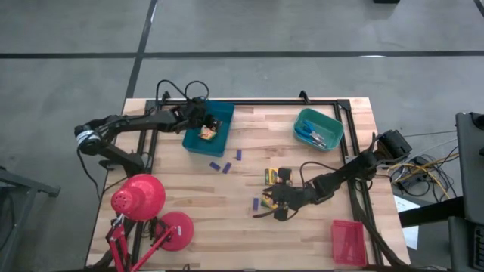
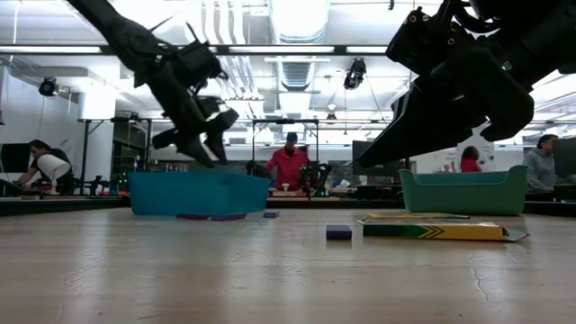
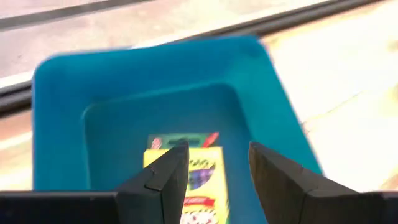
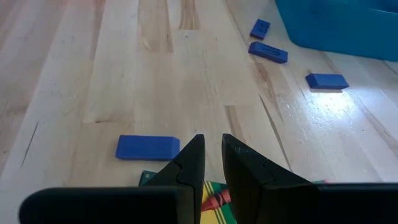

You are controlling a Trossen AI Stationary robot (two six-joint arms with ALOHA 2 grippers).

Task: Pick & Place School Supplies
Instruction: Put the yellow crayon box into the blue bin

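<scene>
High view: left gripper (image 1: 198, 121) over blue tray (image 1: 219, 143)

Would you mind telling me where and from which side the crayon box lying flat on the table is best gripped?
Probably across its two long edges, coming straight down from above: the crayon box lies flat and thin on the table, so its faces offer no purchase from the side. The right gripper hangs just over it, fingers nearly closed.

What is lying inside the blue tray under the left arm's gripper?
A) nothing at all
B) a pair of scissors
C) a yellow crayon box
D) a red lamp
C: the left wrist view shows a yellow crayon box on the floor of the blue tray, just beyond the open left gripper.
</scene>
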